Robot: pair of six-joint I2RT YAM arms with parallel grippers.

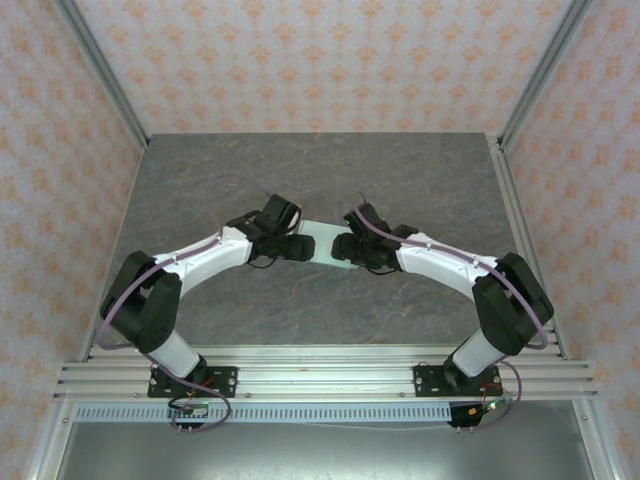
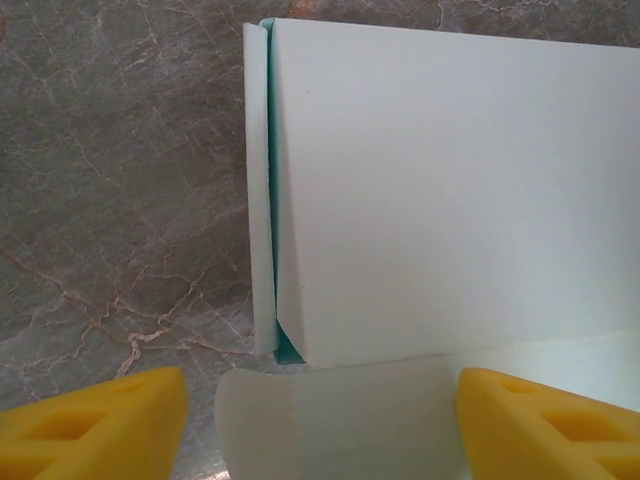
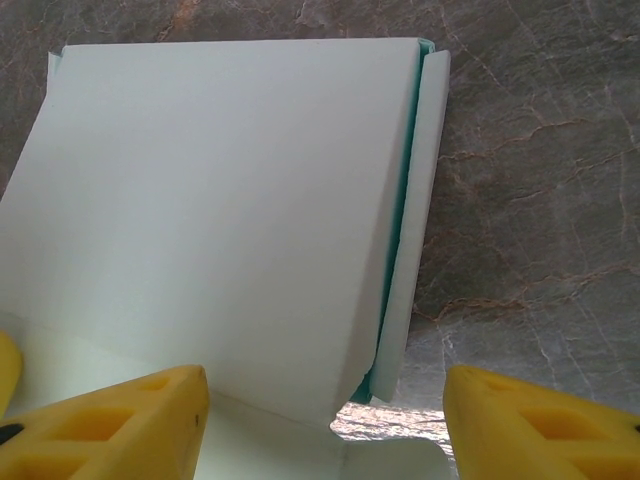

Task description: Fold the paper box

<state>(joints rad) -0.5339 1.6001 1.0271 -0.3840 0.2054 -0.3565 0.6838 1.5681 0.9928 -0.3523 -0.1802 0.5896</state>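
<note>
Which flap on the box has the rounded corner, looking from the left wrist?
The wide flap lying between the yellow fingers; the narrow strip along the side of the paper box is straight.

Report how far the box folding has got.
Done: the paper box is already folded over, with a broad panel on top and a narrow side flap turned along its edge. In hand: the left gripper and the right gripper sit open at opposite ends of the box, gripping nothing. Left: the lid's wide front flap sticks out loose, so it still needs tucking in.
</note>
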